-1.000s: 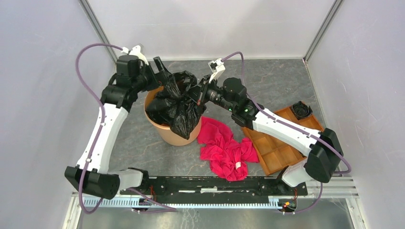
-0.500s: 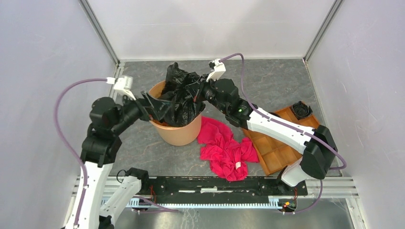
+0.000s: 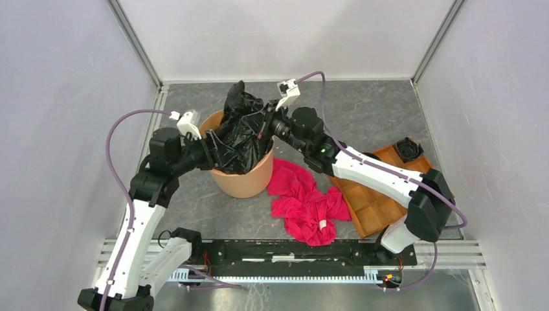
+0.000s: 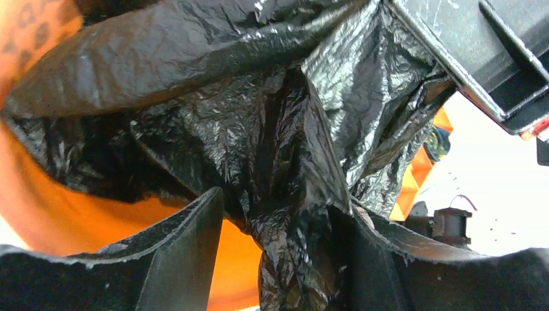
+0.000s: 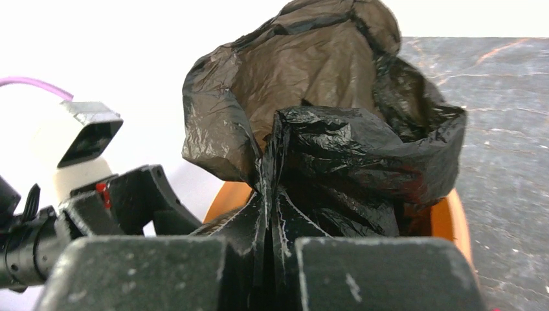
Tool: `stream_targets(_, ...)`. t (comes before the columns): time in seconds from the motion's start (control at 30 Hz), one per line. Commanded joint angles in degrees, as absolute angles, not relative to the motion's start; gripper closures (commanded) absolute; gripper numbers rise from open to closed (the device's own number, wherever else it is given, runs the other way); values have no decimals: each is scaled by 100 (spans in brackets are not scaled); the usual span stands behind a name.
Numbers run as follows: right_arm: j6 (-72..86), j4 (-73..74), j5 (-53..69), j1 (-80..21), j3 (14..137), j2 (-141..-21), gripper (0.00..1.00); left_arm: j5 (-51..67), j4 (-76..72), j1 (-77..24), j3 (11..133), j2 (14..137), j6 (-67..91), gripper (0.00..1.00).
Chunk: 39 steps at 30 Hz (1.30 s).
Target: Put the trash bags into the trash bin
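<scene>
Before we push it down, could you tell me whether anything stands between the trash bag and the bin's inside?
Nothing visible does. The trash bag sits bunched in the mouth of the bin, part rising above the rim; the right claw pinches a fold, the open left claw straddles another.

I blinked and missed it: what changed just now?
The left fingers swung from the far side of the trash bin to its left side, open around a fold of the trash bag. The bag, which hung over the near rim, is pulled up off it. The right fingers stay shut on it; red cloth and tray unmoved.
</scene>
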<state>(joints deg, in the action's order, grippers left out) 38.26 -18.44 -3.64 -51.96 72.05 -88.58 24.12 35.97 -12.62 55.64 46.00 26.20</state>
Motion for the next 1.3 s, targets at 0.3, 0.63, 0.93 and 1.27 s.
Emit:
stream_targets(0.3,3007,-1709,880,-5255,7795,-9521,96,1949,3663,-1275,5925,4427,2993,5)
stream_targets(0.63,2153,-1294,660,-5307,7820,-9348,96,594,4322,-1274,7365,4529,3591,1)
stream_targets(0.93,1982,-1298,372,-5453,7767,-9172,95,1667,3518,-1274,7367,5331,4052,20)
stream_targets(1.27,1867,-1203,345,-5544,7771,-9154,90,1641,3046,-1274,7020,5640,3869,28)
